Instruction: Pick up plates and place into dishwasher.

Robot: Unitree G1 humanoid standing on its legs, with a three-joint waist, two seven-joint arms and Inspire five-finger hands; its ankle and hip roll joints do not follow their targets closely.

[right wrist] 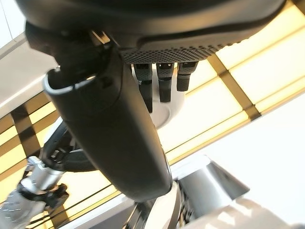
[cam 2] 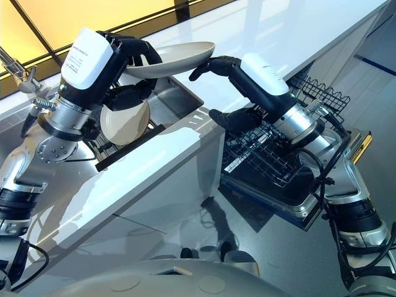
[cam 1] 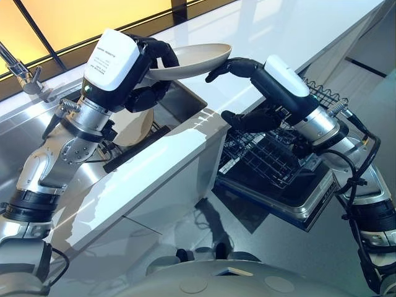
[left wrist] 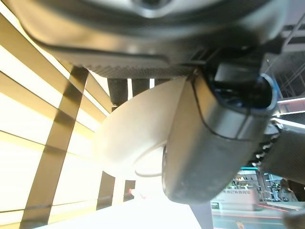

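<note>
From my station I see a long white glossy desk (cam 1: 185, 154) running diagonally through the head views, its top bare and reflecting the light. Set into it near the amber window is a stainless steel sink (cam 1: 185, 99), with a chrome faucet (cam 1: 21, 74) standing at its far corner. Inside the sink basin a cream plate (cam 2: 124, 120) stands on edge in a dark rack (cam 2: 127, 145). Below the desk's front edge, the grey floor (cam 1: 278, 247) carries the open dishwasher door (cam 1: 291, 198), and a black wire basket (cam 1: 266, 154) sits pulled out over that door, beside the desk's front panel.
</note>
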